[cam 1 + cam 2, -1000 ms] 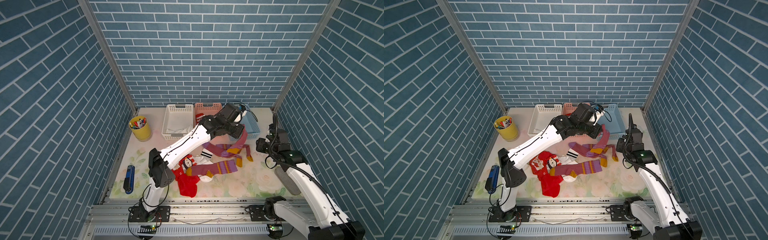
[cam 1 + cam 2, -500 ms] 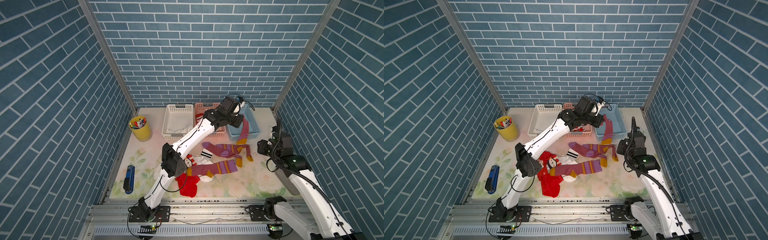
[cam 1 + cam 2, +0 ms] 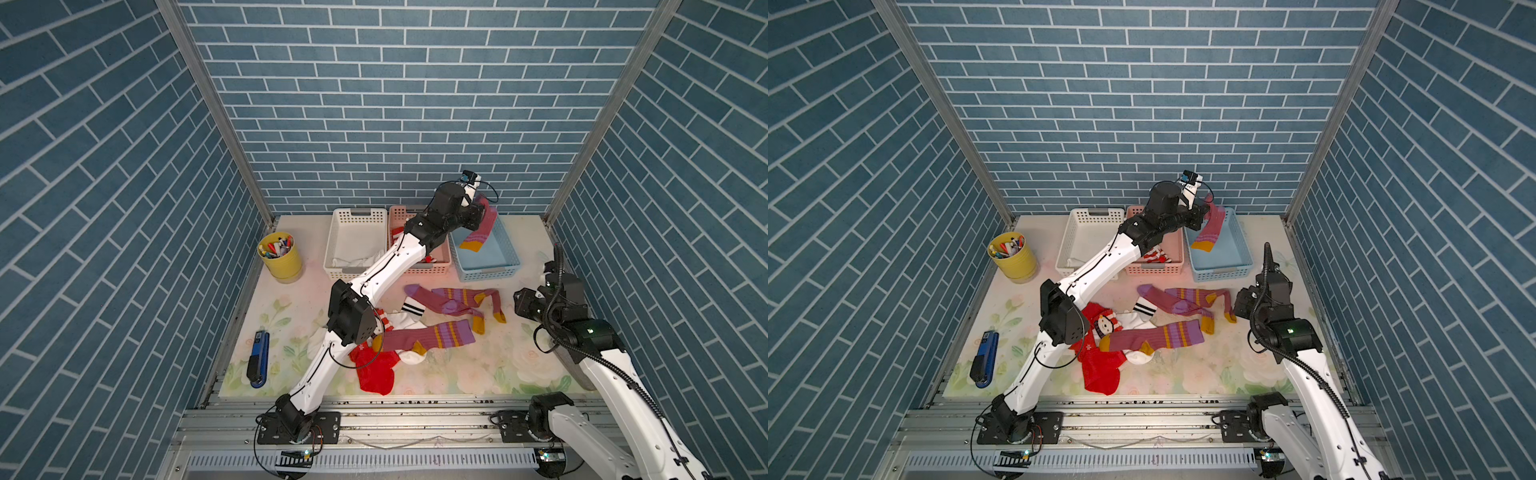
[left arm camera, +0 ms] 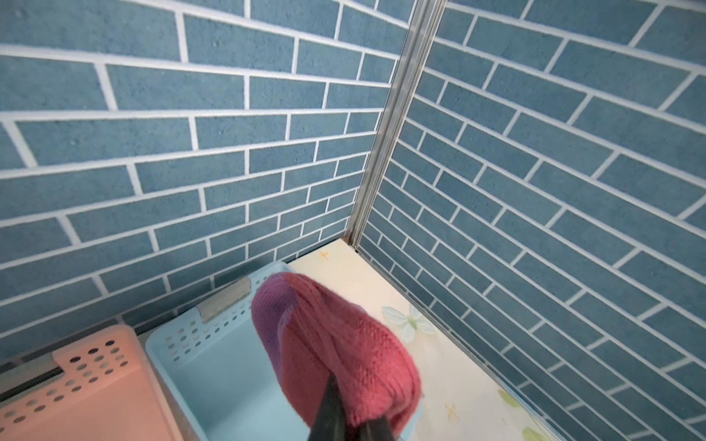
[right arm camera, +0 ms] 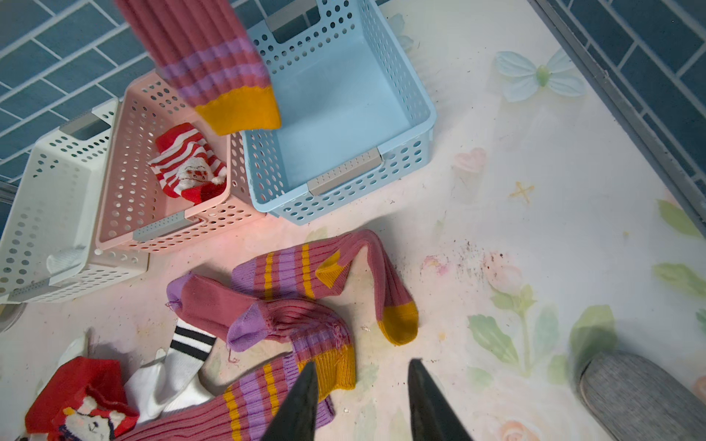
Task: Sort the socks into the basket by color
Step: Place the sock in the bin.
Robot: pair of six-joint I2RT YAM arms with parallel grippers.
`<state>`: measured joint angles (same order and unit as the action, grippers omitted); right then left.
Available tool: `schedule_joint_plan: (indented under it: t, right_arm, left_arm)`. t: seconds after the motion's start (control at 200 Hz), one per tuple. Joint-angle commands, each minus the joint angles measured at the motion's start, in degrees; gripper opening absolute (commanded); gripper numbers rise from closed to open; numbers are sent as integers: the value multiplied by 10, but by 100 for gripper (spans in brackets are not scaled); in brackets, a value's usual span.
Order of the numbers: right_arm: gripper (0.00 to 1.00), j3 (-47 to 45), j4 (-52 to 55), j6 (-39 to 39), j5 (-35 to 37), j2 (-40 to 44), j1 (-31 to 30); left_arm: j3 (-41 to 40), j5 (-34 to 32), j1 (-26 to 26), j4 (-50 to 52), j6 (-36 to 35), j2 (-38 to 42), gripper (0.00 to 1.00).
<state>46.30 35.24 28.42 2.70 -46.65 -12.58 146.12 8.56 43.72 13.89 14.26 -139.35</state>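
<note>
Holding what, and in what pose, is your left arm? (student)

My left arm stretches long from its base, elbow raised and wrist nearly level over the far end of the blue basket (image 3: 488, 272). My left gripper (image 3: 477, 212) is clamped narrow on a mauve sock (image 3: 482, 226), pinched near its upper end. The sock hangs limp over the basket's smooth floor with its mustard cuff lowest. Whether the cuff touches the plastic I cannot tell. (arm)

And the right arm, and the materials? (student)

My right arm is folded, elbow high, in front of the blue basket and to its right. My right gripper (image 5: 361, 366) has its dark tapered fingers parted with nothing between them, above the loose mauve socks (image 5: 290, 290) that lie flat in front of the basket. Their knit is ribbed, banded in purple and mustard. The blue basket is rigid and rectangular, its walls pierced with oval holes and a grey grip strip at each end. Just beside it on the left, a pink basket (image 5: 126, 198) of the same form holds a fuzzy red-white striped sock (image 5: 187, 164). (arm)
</note>
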Motion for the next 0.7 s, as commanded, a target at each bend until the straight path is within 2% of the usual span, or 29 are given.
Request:
schedule_joint_plan:
  t: [0.0, 0.115, 0.22, 0.26, 0.325, 0.355, 0.535, 0.695]
  right_arm:
    - [39, -10, 12, 28, -9, 17, 2]
    - [39, -14, 22, 29, -11, 28, 3]
    - [39, -20, 27, 31, -12, 37, 3]
    - [39, -21, 29, 32, -13, 38, 3]
    - [39, -23, 28, 34, -15, 39, 3]
    - [39, -23, 27, 34, -16, 38, 3]
    - [39, -23, 19, 35, -19, 30, 2]
    - [39, -26, 11, 37, -23, 25, 2]
  left_arm:
    - [10, -15, 0, -95, 0, -37, 11]
    - [13, -53, 0, -132, -1, -67, 13]
    - [16, -68, 0, -159, -2, -91, 21]
    - [16, -54, -1, -176, -2, -100, 31]
    - [33, -35, -1, -175, -11, -115, 60]
    - [44, -34, -1, -167, -13, -121, 67]
    - [40, -39, -4, -143, -30, -107, 74]
    - [-21, -44, -11, -144, -20, -62, 76]
